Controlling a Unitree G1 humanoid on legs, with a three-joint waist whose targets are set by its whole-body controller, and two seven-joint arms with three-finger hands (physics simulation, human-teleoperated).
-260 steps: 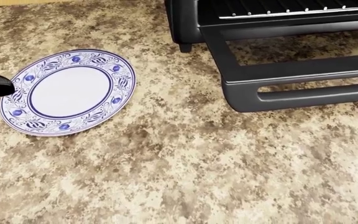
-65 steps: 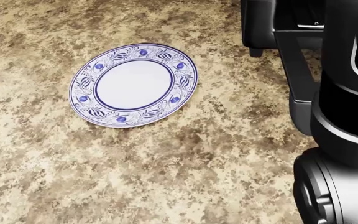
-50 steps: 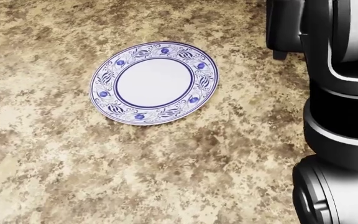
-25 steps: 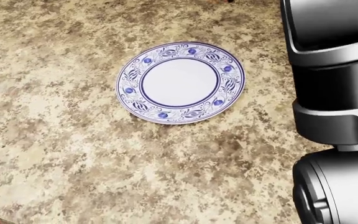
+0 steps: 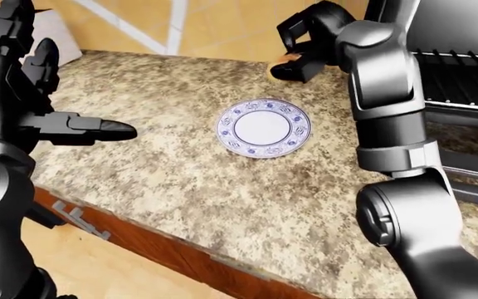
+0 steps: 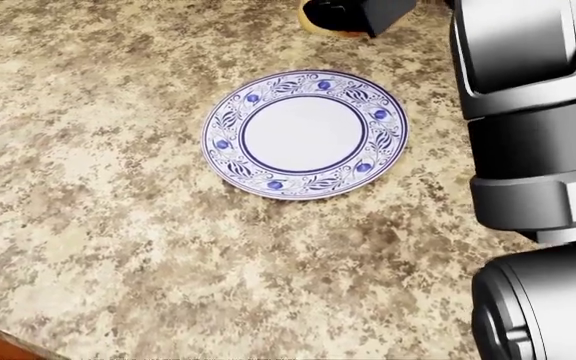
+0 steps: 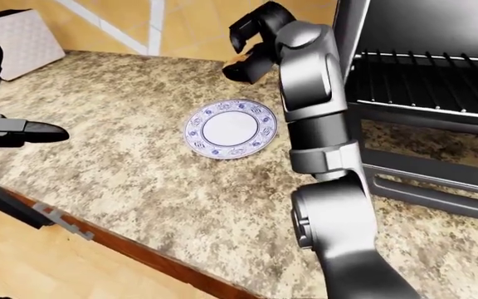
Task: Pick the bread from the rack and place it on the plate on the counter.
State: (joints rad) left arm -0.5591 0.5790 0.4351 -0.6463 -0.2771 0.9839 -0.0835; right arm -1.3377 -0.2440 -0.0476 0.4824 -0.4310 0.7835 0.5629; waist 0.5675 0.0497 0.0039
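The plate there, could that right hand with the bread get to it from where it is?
Probably yes. The right hand holds the bread just past the plate's top edge in the left-eye view, and the plate lies bare with nothing between them. The left hand stays well away.

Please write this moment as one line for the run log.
right hand: shut on bread, above plate | left hand: open, idle | plate: empty
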